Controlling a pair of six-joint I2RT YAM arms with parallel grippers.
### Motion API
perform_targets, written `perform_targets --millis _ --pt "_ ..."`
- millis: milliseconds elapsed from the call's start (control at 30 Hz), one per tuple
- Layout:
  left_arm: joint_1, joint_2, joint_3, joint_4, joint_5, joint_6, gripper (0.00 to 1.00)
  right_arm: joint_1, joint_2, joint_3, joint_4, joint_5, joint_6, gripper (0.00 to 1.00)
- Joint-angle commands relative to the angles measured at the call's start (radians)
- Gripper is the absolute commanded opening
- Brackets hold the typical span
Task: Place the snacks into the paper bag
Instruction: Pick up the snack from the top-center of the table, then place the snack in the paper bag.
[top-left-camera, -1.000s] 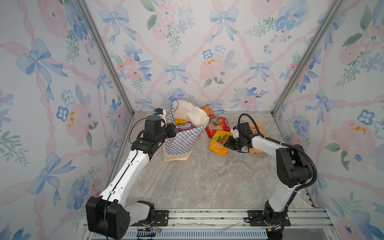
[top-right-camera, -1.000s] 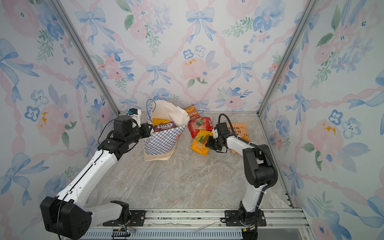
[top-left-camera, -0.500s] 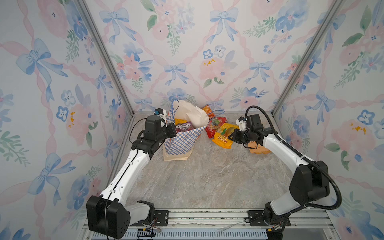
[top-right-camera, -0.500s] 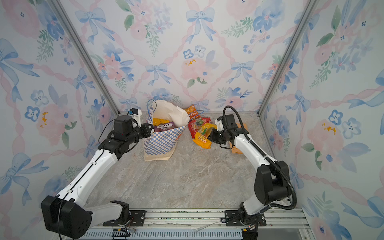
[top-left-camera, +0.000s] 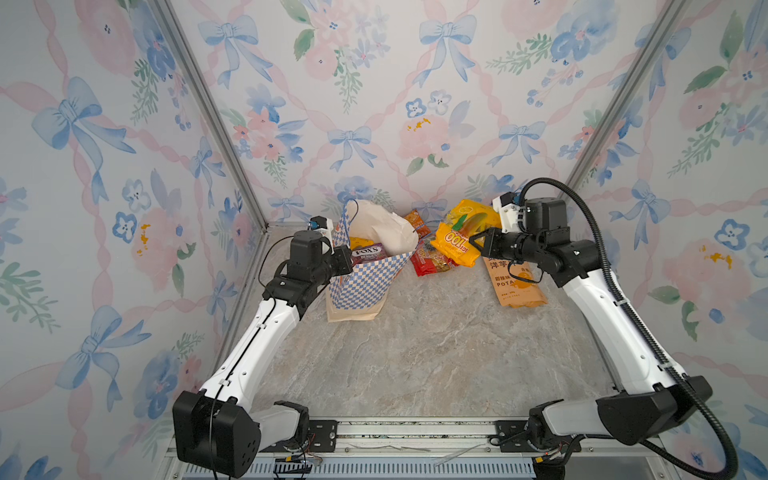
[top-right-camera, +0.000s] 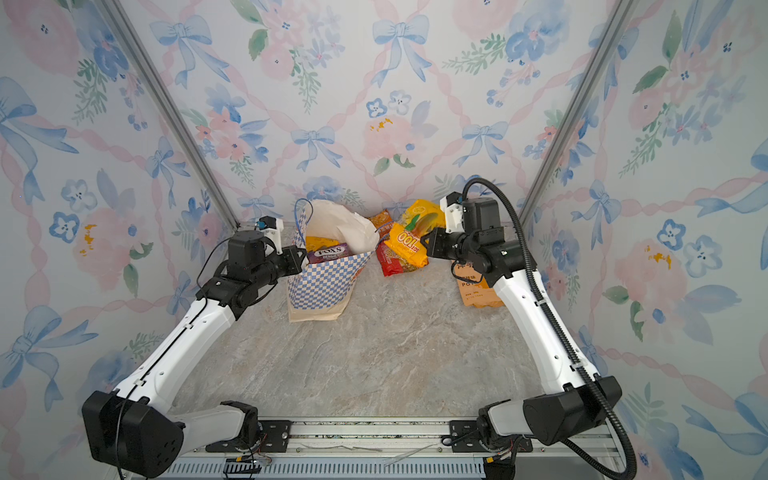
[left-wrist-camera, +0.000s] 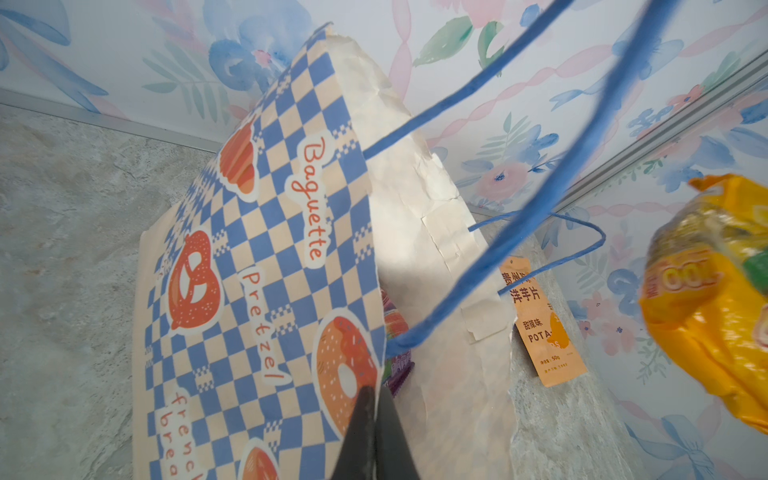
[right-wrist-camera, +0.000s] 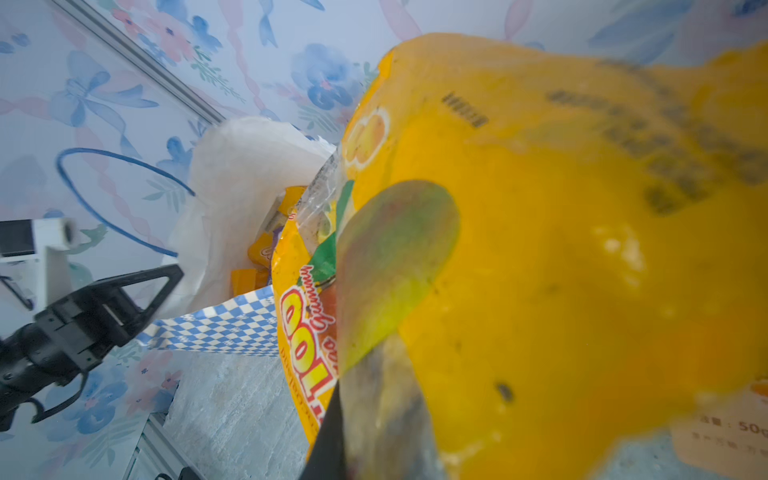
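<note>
One yellow packet (top-left-camera: 455, 243), clamped in the right gripper (top-left-camera: 478, 246), has lifted off the bench (top-left-camera: 415, 353) toward the paper bag (top-left-camera: 361, 286); the left gripper (top-left-camera: 345, 262) pinches its rim.

Left: paper bag (top-left-camera: 365, 286) (packets (top-left-camera: 365, 252) inside); snacks (top-left-camera: 428, 262) beside, right; pouch (top-left-camera: 517, 286) rightmost.

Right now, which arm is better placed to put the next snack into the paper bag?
Right: the right gripper is shut on the yellow gummy packet, aloft beside the paper bag; the left gripper pinches the bag's rim.
</note>
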Motion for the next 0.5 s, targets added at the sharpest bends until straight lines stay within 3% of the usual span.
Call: perform_targets --millis 0,267,467 --pt "-0.011 -0.008 -0.007 0.032 0.062 -0.013 0.00 0.066 -0.051 0.116 0.059 0.056 -0.073 0.00" --pt "-0.011 -0.011 -0.008 0.038 0.061 -0.013 0.00 0.174 0.004 0.197 0.115 0.219 -0.138 0.00" --pt "-0.011 -0.013 -0.008 0.038 0.060 -0.013 0.00 0.221 0.071 0.170 0.248 0.293 -0.100 0.00"
